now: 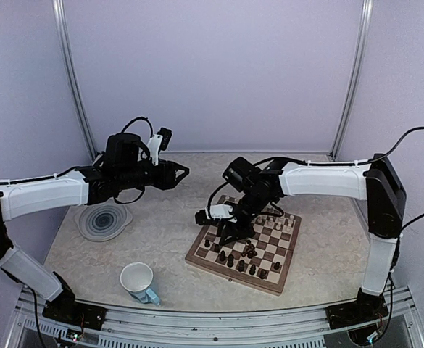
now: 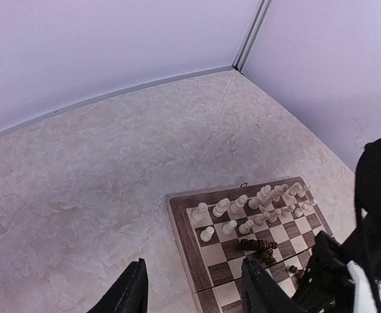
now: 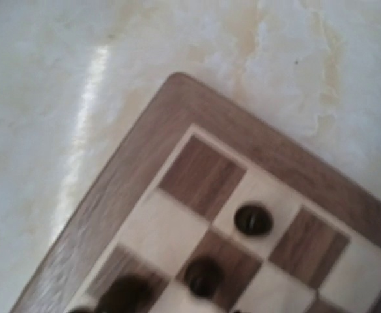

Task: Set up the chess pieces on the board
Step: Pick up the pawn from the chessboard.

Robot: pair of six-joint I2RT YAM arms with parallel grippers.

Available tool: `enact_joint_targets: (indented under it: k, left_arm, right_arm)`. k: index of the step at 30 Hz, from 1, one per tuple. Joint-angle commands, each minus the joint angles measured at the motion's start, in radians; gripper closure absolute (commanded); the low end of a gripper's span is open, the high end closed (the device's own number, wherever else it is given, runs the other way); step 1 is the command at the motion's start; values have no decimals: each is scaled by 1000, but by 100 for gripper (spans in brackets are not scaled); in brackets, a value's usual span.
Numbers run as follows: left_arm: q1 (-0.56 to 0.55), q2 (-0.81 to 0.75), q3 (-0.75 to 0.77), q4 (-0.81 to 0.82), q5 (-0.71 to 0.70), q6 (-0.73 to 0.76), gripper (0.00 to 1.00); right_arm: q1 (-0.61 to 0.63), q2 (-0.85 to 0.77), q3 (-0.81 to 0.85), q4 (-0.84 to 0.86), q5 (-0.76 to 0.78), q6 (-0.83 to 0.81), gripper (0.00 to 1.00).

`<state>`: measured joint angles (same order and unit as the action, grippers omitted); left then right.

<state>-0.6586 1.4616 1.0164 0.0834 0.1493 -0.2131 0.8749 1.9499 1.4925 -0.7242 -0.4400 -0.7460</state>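
Left gripper (image 1: 178, 174): jaws parted, nothing between them. It hovers at centre-left of the overhead frame, well apart from the board (image 1: 227, 269).

Right gripper (image 1: 225, 230): low over the board's left corner. Jaw state cannot be determined.

The board lies right of centre, in the lower half of the frame. Dark chess pieces (image 1: 231, 257) stand on its lower rows, cream chess pieces (image 1: 280, 221) on its upper-right rows.

- Round grey swirl-patterned plate (image 1: 104, 221), on the left.
- White mug with a blue handle (image 1: 138, 281), nearer than the plate and slightly right of it.
- Beige marbled tabletop (image 1: 164, 235) beneath both.
- Plain lilac wall (image 1: 212, 72), far side.
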Motion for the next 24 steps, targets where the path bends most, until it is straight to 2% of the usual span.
enact_joint_targets:
  k: [1,7,10,24]
  left_arm:
    - [-10,23,31,-9,-5,25,51]
    - [-13,44,43,-22,2,33,51]
    - [-14,53,46,-24,6,32,51]
    - [-21,60,48,-29,10,37,51]
  right_arm:
    - [-47,-146,-107,-5,9,-19,71]
    - [-75,-271,-317,-7,95,-78,71]
    - [-75,-295,-365,-1,103,-67,71]
    - [-68,-219,-331,28,99,-52,70]
